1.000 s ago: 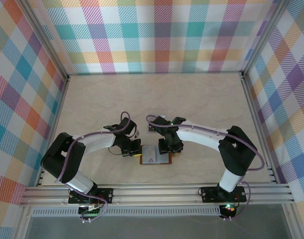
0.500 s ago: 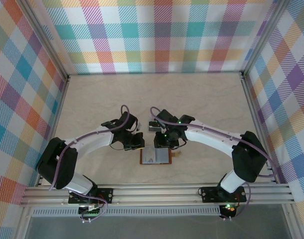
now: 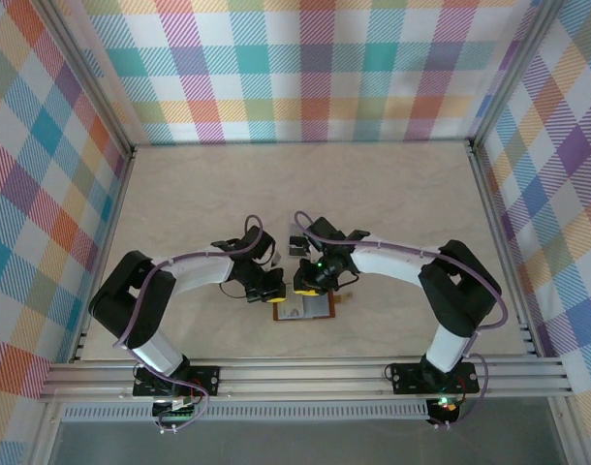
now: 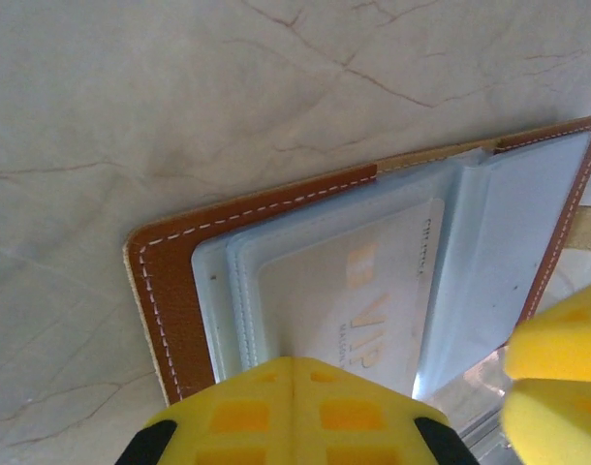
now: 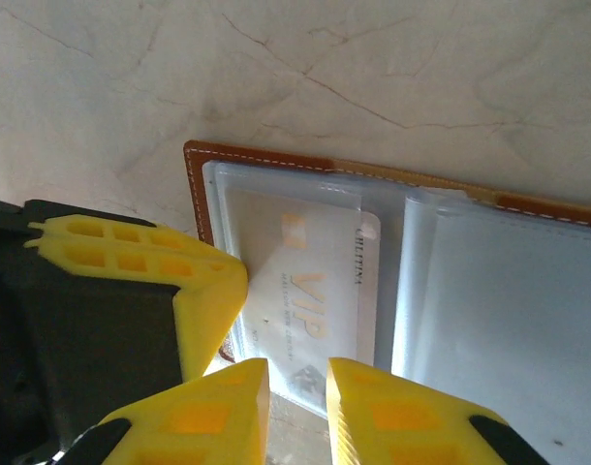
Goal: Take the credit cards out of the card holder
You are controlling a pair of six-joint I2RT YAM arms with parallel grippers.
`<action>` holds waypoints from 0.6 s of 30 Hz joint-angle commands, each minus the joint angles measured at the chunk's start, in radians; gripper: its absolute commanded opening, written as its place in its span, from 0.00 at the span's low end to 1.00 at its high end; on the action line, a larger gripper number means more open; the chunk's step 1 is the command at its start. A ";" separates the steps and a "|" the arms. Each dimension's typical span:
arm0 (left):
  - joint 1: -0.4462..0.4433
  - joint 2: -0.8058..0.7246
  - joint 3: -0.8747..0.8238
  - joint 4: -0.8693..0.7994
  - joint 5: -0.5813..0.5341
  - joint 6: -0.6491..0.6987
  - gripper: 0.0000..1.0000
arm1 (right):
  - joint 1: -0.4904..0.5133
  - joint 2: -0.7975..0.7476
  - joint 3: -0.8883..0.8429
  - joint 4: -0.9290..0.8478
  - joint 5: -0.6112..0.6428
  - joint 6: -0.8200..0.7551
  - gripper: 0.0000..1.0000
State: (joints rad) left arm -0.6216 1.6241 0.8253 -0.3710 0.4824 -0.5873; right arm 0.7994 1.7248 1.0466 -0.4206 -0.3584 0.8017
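The right gripper has its two yellow fingers drawn nearly together, with a narrow slit left between them. That slit sits at the near edge of the pale card marked "VIP". I cannot tell whether the card's edge is already caught in it or is only lined up with it. The approach along the card's short edge looks meant for nipping the thin lip and sliding the card out flat rather than lifting it. Just beside it, the left gripper has its fingers pressed together with nothing between them, and their joined tip rests on the same half of the wallet. It looks placed there as a weight, so the light leather does not drag along when the card is pulled. The wallet lies spread open and flat, grey inside facing up, with the brown stitched border showing round the pockets. The card sits in the pocket of the half nearer the left arm, with part of its face bare above the pocket's edge. The other half is a pale grey pocket panel rising slightly at the fold. The wallet rests on the marbled table near the arms' bases, and in the top view both arms curve inward over it so the grippers meet there. The step in hand appears to be getting a hold on this card, and it has not yet left its pocket.
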 commanded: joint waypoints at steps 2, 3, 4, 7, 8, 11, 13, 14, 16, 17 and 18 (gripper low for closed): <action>-0.008 0.035 -0.031 -0.029 -0.022 0.021 0.02 | 0.001 0.050 -0.018 0.060 -0.059 0.018 0.24; -0.009 0.035 -0.033 -0.028 -0.022 0.020 0.02 | 0.001 0.059 -0.020 0.065 -0.068 0.019 0.24; -0.009 0.036 -0.037 -0.028 -0.022 0.021 0.02 | 0.001 0.068 -0.021 0.069 -0.072 0.021 0.24; -0.009 0.035 -0.043 -0.029 -0.024 0.022 0.02 | 0.001 0.078 -0.029 0.061 -0.054 0.017 0.24; -0.009 0.035 -0.040 -0.029 -0.025 0.022 0.02 | 0.001 0.083 -0.031 0.056 -0.048 0.013 0.24; -0.009 0.029 -0.042 -0.031 -0.029 0.020 0.02 | 0.001 0.100 -0.042 0.062 -0.053 0.013 0.23; -0.009 0.027 -0.042 -0.034 -0.034 0.020 0.02 | 0.001 0.096 -0.055 0.075 -0.053 0.019 0.23; -0.009 0.026 -0.040 -0.036 -0.034 0.023 0.02 | 0.001 0.092 -0.059 0.075 -0.049 0.021 0.23; -0.008 0.026 -0.043 -0.036 -0.037 0.023 0.02 | 0.001 0.088 -0.056 0.057 -0.031 0.015 0.23; -0.009 0.026 -0.042 -0.037 -0.038 0.023 0.02 | 0.001 0.083 -0.056 0.052 -0.024 0.014 0.23; -0.008 0.028 -0.042 -0.037 -0.038 0.024 0.02 | 0.001 0.074 -0.056 0.043 -0.012 0.011 0.23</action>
State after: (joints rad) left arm -0.6212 1.6279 0.8196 -0.3595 0.4892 -0.5823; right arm 0.7959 1.8088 1.0134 -0.3408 -0.4023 0.8078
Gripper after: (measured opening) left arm 0.050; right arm 0.229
